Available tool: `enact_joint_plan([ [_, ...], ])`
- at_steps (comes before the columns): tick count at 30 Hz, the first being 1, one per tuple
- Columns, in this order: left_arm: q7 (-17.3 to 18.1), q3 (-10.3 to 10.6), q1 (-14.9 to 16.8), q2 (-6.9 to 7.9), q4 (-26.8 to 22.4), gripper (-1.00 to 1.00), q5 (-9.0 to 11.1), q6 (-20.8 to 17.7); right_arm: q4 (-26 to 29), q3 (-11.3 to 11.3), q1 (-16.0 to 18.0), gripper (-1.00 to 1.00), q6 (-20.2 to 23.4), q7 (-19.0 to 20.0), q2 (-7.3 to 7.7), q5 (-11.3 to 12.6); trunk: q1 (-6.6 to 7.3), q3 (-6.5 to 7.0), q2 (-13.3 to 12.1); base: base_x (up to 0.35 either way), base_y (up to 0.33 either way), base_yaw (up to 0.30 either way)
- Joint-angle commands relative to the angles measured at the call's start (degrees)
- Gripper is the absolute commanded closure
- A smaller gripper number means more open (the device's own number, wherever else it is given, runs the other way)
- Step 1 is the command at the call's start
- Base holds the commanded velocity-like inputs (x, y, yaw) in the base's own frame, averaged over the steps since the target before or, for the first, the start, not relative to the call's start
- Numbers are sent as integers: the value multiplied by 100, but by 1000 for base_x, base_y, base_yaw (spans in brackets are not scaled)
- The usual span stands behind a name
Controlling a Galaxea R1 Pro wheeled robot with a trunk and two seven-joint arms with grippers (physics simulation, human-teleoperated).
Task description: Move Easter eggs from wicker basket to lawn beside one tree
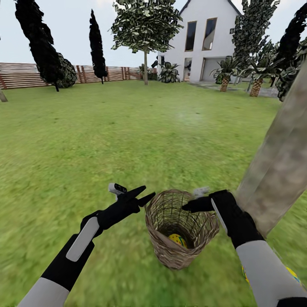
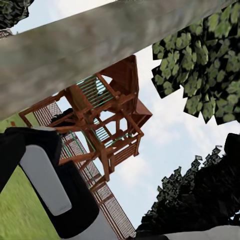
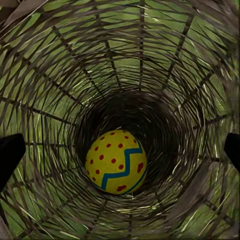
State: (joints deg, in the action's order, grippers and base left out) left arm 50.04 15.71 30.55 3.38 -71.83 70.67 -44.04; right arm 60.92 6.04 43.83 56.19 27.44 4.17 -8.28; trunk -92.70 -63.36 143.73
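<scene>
One Easter egg (image 3: 116, 161) remains at the bottom of the wicker basket (image 1: 179, 251), lower centre of the frame, beside the tree (image 1: 281, 162). Right gripper (image 1: 197, 206) hovers over the rim with jaws released and empty; left gripper (image 1: 143, 195) likewise. A second egg (image 1: 292, 273) seems already out, lower right.

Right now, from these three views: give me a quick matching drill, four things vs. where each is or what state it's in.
Column 1:
1. Easter egg
2. wicker basket
3. left pincer
4. tree

Column 2:
A. open, beside the basket rim, holding nothing
B. thick pale trunk rising just beyond the right arm
C. lying at the bottom inside the basket
D. on the lawn between the two arms

Pairs: 1-C, 2-D, 3-A, 4-B
</scene>
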Motion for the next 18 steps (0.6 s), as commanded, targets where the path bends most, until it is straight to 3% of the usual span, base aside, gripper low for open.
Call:
enact_joint_plan([
  [1,-1,6,4,5,1,-100,43,-34,-1,20,8,-100,83,-288,-170,-79,-1,-28,4,0,0,0],
  [3,4,4,4,5,2,-100,43,-34,-18,111,10,-100,131,-800,-402,-87,-6,-72,7,0,0,0],
  [5,5,3,4,5,0,-100,43,-36,-103,275,11,-100,142,-1101,-503,-79,-11,-117,9,0,0,0],
  [10,6,2,4,5,-6,-100,43,-43,-423,606,11,-100,146,-1265,-709,-89,-24,-227,16,0,0,0],
  [18,6,1,4,8,-7,-100,43,-43,-808,699,75,-100,146,-1285,-838,-99,-45,-405,27,0,0,0],
])
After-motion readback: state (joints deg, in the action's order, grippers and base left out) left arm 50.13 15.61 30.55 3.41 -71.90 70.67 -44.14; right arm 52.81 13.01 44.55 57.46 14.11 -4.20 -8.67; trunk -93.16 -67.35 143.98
